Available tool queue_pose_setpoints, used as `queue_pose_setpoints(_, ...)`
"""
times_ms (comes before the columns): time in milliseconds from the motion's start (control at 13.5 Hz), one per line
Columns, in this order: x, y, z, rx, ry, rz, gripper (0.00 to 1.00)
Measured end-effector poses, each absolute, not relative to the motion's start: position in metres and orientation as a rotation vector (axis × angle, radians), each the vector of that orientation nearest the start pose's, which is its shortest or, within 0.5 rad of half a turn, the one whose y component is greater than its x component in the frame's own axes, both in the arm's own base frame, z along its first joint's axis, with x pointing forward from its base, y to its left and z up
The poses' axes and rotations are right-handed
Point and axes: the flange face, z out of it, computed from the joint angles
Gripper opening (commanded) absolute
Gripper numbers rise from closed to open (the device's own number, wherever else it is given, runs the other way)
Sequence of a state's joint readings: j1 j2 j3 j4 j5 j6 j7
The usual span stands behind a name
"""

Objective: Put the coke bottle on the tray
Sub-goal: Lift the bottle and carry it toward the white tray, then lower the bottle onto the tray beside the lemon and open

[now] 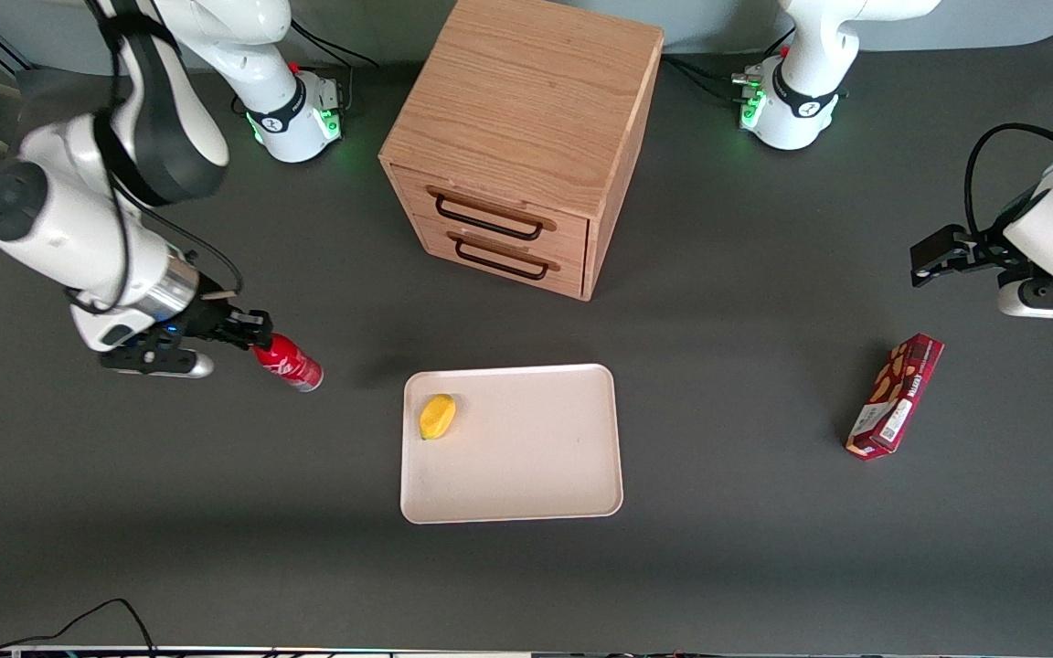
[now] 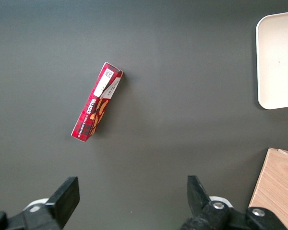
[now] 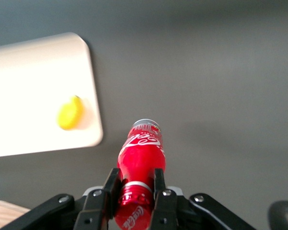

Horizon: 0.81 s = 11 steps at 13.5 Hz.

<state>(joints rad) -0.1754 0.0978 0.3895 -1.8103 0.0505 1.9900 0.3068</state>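
The coke bottle (image 1: pixel 289 363) is a small red bottle with white lettering, held upright above the table toward the working arm's end. My gripper (image 1: pixel 252 340) is shut on its neck just below the red cap; in the right wrist view the fingers (image 3: pixel 111 186) clamp the bottle (image 3: pixel 141 153) at its neck. The cream tray (image 1: pixel 536 475) lies in front of the wooden cabinet, nearer the front camera. It also shows in the right wrist view (image 3: pixel 29 76). The bottle is apart from the tray, beside its working-arm-end edge.
A yellow item (image 1: pixel 438 417) lies on the tray near one corner. A wooden drawer cabinet (image 1: pixel 526 137) stands farther from the front camera than the tray. A dark-red snack box (image 1: pixel 896 395) lies toward the parked arm's end.
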Motion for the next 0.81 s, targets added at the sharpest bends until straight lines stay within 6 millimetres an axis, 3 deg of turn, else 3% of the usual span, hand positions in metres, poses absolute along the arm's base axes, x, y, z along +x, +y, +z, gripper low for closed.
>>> queue_pose_setpoints(148, 0.597, 0.146, 0.54, -3.007, 0.14, -0.14, 0.0)
queue_pose_setpoints(296, 0.617, 0.182, 0.546, -3.008, 0.146, -0.113, 0.0)
queue_pose_setpoints(370, 0.631, 0.205, 0.537, -3.006, 0.161, -0.086, 0.0)
queue_pose_setpoints(519, 0.655, 0.247, 0.496, -3.0, 0.194, -0.023, 0.0)
queue_pose_setpoints(667, 0.674, 0.268, 0.451, -3.02, 0.204, 0.024, 0.0)
queue_pose_setpoints(815, 0.69, 0.28, 0.426, -3.045, 0.209, -0.008, 0.0)
